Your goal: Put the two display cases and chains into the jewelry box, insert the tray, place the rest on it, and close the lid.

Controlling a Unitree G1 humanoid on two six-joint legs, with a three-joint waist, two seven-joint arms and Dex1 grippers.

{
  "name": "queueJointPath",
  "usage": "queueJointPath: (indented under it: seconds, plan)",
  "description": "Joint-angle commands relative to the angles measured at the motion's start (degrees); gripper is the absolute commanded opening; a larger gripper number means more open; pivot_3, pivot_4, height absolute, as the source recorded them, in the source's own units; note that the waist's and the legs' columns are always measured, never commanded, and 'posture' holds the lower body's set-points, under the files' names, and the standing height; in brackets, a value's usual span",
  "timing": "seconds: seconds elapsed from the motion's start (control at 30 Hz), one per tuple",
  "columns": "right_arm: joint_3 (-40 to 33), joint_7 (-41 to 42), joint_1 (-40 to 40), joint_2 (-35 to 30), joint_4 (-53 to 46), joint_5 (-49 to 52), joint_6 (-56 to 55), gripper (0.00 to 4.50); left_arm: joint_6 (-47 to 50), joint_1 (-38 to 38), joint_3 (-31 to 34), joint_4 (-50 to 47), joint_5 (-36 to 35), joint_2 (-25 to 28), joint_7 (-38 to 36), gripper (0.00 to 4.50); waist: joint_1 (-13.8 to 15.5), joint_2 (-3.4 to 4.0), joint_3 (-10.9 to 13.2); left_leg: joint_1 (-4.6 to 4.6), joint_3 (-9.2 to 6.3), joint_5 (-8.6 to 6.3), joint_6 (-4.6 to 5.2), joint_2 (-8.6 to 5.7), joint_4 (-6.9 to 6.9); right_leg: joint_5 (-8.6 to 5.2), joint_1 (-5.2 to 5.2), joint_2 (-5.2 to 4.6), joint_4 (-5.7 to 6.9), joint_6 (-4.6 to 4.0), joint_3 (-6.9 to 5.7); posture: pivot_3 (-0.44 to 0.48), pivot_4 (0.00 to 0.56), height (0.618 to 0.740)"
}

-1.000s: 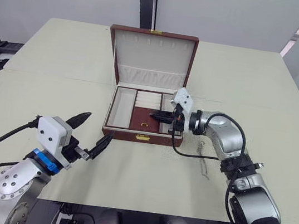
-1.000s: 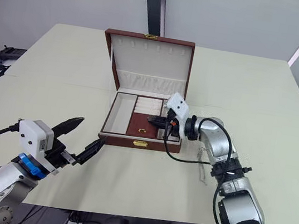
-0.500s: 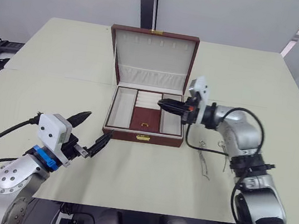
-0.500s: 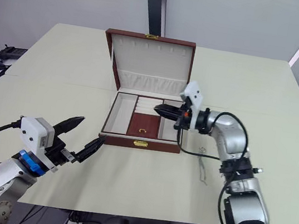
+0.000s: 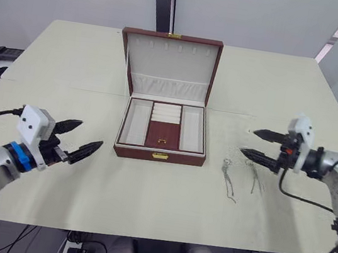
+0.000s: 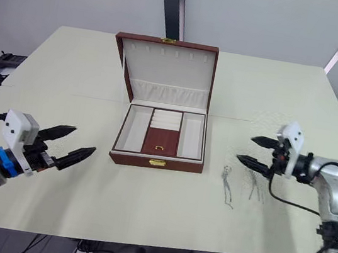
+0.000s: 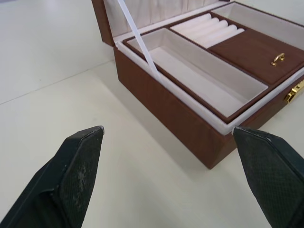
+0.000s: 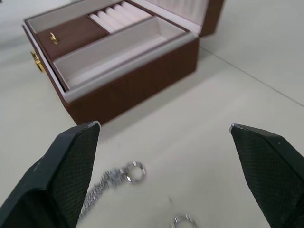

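With the tray (image 5: pixel 165 125) seated, the wide-open right gripper risks snagging thin chains (image 5: pixel 230 179) at the box's (image 5: pixel 159 155) four o'clock.

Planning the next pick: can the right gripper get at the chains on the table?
Probably yes. The right gripper hangs open just beside the chains, which lie loose on the bare table with nothing between.
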Motion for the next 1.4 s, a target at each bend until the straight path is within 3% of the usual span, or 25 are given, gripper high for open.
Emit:
queueJointPath:
  seconds: [0.03,0.4,0.9,1.17,1.4]
  plan:
    - [-4.1,-1.4,3.11,-1.66,-0.5,0.07,-2.92,4.46,-2.61,-1.04,2.04,4.15,1.51,1.7,-2.35,4.5,-0.15,0.0,0.0,0.01,0.02,0.0,0.0,0.0,0.0,0.0,0.0,0.0,0.0,0.0,0.01,0.0,0.15,0.74]
    - [-8.02,-6.49,9.59,-2.12,8.42,-2.46,-10.26,4.46,-9.32,-3.97,4.53,18.56,5.92,4.94,-5.95,4.5,-0.17,0.0,0.0,0.03,0.14,0.0,0.0,0.01,0.03,0.05,0.0,0.0,0.0,0.08,0.11,0.0,0.15,0.74]
    - [-7.19,-6.7,8.44,-1.75,10.94,-2.63,-11.5,4.46,-10.3,-2.44,5.08,18.3,6.18,3.67,-5.07,4.5,-0.05,0.0,0.0,0.03,0.14,0.0,0.0,0.02,0.03,0.06,0.01,-0.01,0.01,0.09,0.11,0.0,0.15,0.74]
    - [-9.01,-9.55,10.33,0.15,3.72,0.81,-6.94,4.46,-7.71,-3.23,1.22,11.23,3.92,2.41,-7.33,4.5,-0.01,0.0,0.0,0.02,0.13,0.0,0.0,0.02,0.03,0.06,0.02,-0.01,0.02,0.1,0.1,0.0,0.15,0.74]
    - [-7.68,-19.46,14.38,6.63,-13.89,4.35,1.66,4.46,-6.31,-5.13,-7.85,0.17,2.36,0.27,-11.69,4.5,0.33,0.01,-0.01,0.02,0.1,0.01,-0.02,0.02,0.04,0.07,0.04,0.0,0.06,0.11,0.08,0.0,0.15,0.74]
